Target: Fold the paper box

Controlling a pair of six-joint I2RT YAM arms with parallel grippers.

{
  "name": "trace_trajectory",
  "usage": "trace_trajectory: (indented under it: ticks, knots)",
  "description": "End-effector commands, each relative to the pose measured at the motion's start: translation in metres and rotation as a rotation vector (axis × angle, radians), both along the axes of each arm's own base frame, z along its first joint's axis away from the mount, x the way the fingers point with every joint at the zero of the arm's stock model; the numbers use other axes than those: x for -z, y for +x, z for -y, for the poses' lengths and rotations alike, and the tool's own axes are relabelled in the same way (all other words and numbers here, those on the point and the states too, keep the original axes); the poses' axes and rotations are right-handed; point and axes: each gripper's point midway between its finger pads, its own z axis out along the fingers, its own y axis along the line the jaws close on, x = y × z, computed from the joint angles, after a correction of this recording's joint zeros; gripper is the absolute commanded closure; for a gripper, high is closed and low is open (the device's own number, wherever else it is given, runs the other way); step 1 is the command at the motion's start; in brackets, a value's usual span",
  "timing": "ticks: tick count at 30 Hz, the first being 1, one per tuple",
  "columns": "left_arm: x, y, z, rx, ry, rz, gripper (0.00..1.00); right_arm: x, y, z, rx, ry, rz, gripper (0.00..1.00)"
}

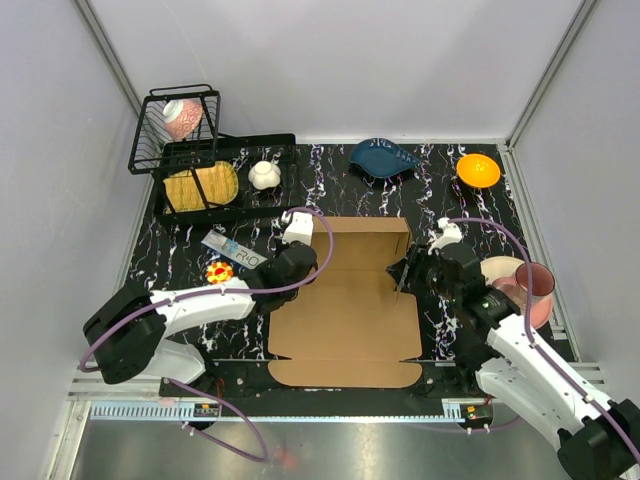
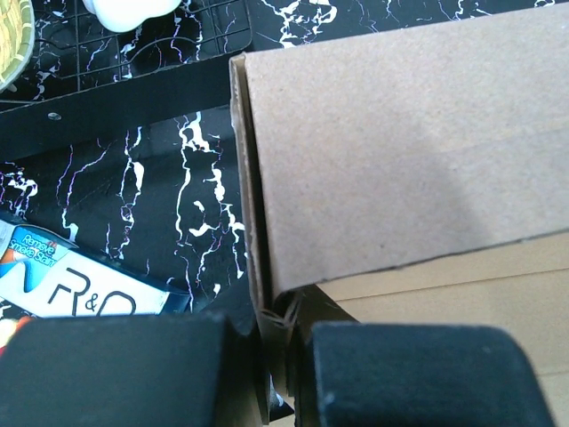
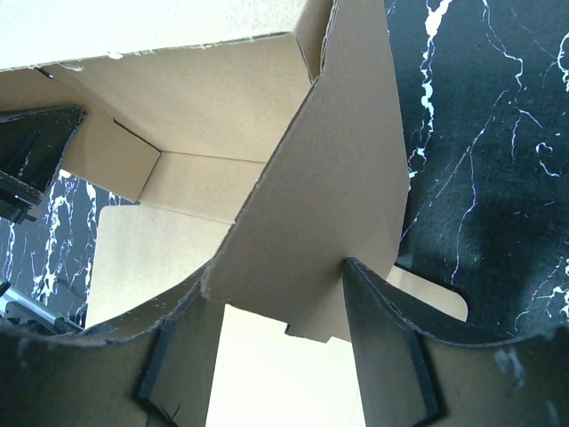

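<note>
The paper box (image 1: 350, 310) is brown cardboard lying mid-table, its back wall raised and its front flap flat toward me. At the box's left side wall (image 2: 258, 222) my left gripper (image 1: 297, 262) is shut on the folded cardboard edge, which is pinched between the black pads (image 2: 418, 374). My right gripper (image 1: 412, 270) is at the box's right side. In the right wrist view its fingers (image 3: 382, 329) stand apart, and the right side flap (image 3: 329, 205) leans upright between them, against their tips. The box's inside corner (image 3: 160, 169) shows beyond.
A black wire basket (image 1: 150, 140) and rack (image 1: 250, 205) holding a yellow plate (image 1: 200, 185) and a white pot (image 1: 264, 175) stand back left. A blue dish (image 1: 385, 158) and an orange bowl (image 1: 478, 170) sit at the back. A pink cup (image 1: 535, 285) is right, and a packet (image 1: 235, 250) left.
</note>
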Motion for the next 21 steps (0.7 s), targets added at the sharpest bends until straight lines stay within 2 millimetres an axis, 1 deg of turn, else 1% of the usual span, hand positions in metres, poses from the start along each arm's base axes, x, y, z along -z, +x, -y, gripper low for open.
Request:
trace_trajectory:
  ticks: [1, 3, 8, 10, 12, 16, 17, 19, 20, 21]
  knots:
    - [-0.008, -0.005, 0.01, 0.051, -0.011, 0.022, 1.0, -0.014, 0.0, 0.003, -0.02, -0.03, 0.066, 0.38]
    - [-0.005, -0.005, 0.009, 0.052, 0.001, 0.022, 1.0, -0.02, -0.001, 0.003, -0.038, -0.041, 0.097, 0.37]
    - [0.001, -0.006, 0.005, 0.043, 0.023, 0.013, 1.0, -0.028, -0.003, 0.002, -0.052, -0.032, 0.111, 0.32]
    - [0.003, -0.006, 0.004, 0.041, 0.028, 0.009, 1.0, -0.035, -0.005, 0.003, -0.053, -0.025, 0.126, 0.31]
    - [0.004, -0.006, 0.004, 0.043, 0.029, 0.008, 1.0, -0.044, -0.005, 0.005, -0.04, -0.012, 0.151, 0.3]
    - [0.007, -0.007, 0.004, 0.045, 0.035, 0.004, 1.0, -0.067, -0.012, 0.011, -0.021, 0.024, 0.216, 0.26]
    - [0.008, -0.007, 0.004, 0.046, 0.037, 0.001, 1.0, -0.076, -0.012, 0.012, -0.014, 0.03, 0.235, 0.26]
    - [0.009, -0.007, 0.002, 0.044, 0.041, 0.0, 1.0, -0.083, -0.014, 0.017, -0.001, 0.031, 0.251, 0.25]
    - [0.009, -0.008, 0.003, 0.045, 0.041, 0.0, 1.0, -0.091, -0.014, 0.019, 0.009, 0.03, 0.271, 0.25]
    - [0.01, -0.008, 0.002, 0.043, 0.041, -0.001, 1.0, -0.093, -0.014, 0.021, 0.016, 0.026, 0.274, 0.24]
